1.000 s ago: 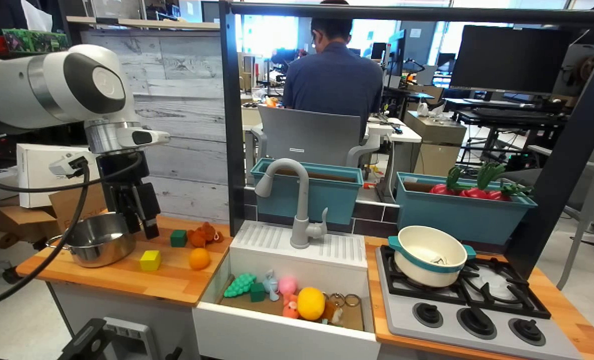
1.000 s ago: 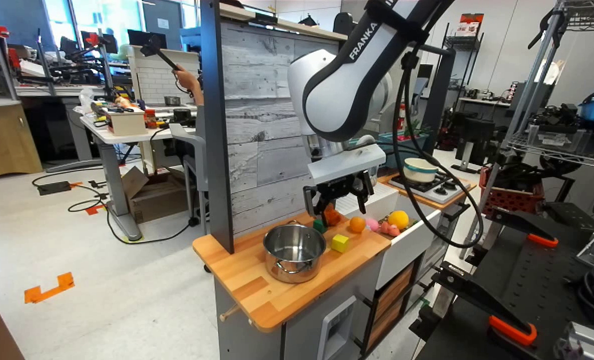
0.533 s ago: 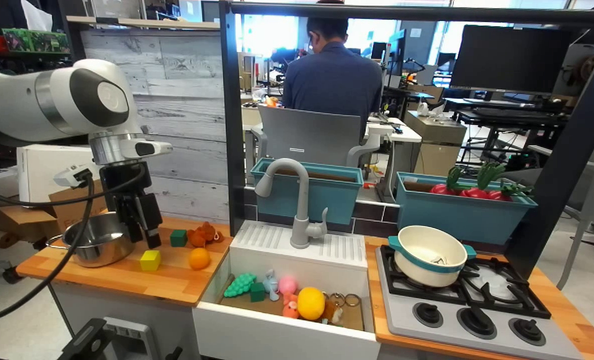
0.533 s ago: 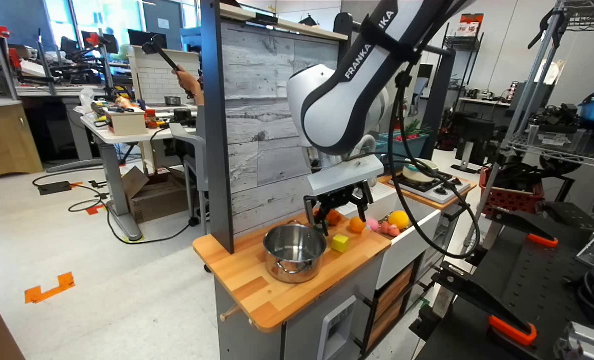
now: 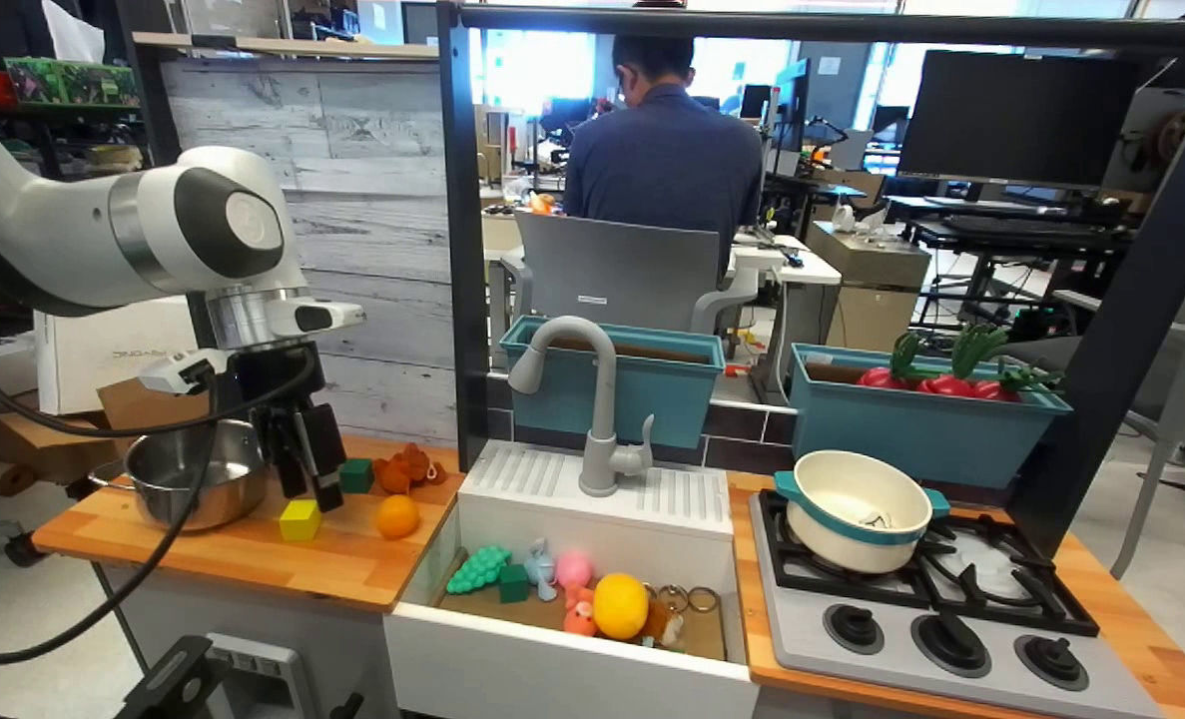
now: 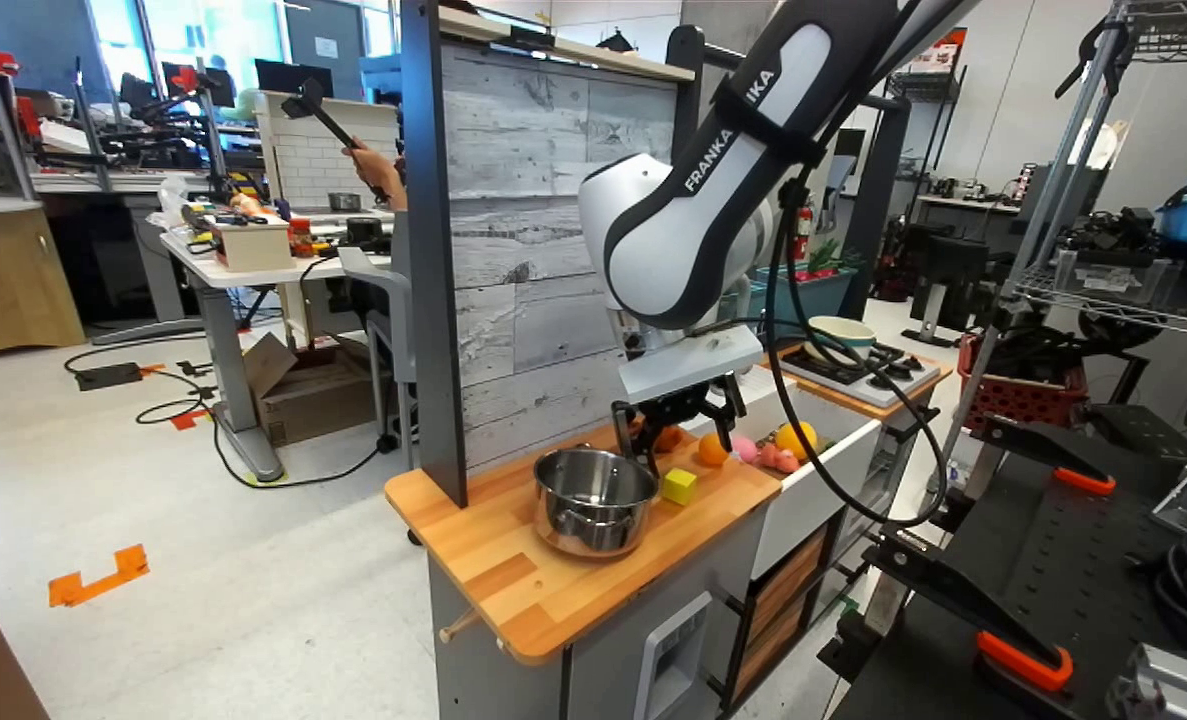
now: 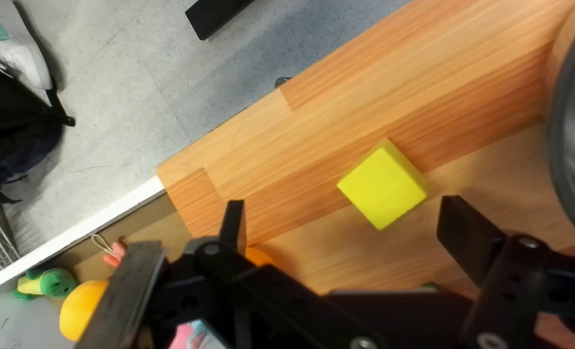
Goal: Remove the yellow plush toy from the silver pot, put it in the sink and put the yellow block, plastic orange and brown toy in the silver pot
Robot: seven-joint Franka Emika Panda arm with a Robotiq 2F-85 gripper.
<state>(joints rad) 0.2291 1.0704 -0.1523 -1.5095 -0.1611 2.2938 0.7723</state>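
The gripper (image 7: 341, 218) points down over the counter (image 7: 316, 145), fingers spread wide. In the wrist view, the yellow block (image 7: 383, 188) shows in the gap between them, with bare wood visible between it and each finger. A further strip of bare wood separates the block from the counter's front edge; past that edge is floor (image 7: 122, 121). The plank wall (image 5: 392, 200) bounds the rear. To one side, clearance is limited by the pot (image 6: 568, 528); in an exterior view a finger overlaps its rim, and contact cannot be determined. To the opposite side are the orange (image 5: 397, 516) and, behind it, the brown toy (image 5: 405, 467), just beside the green block (image 5: 357, 476). Next is the sink (image 5: 562, 664), with the yellow plush toy (image 5: 620, 606) inside.

Partial views: in the wrist view the pot is cut off, and the gripper covers part of the orange and of the yellow plush toy. In an exterior view, the gripper partly hides the brown toy.
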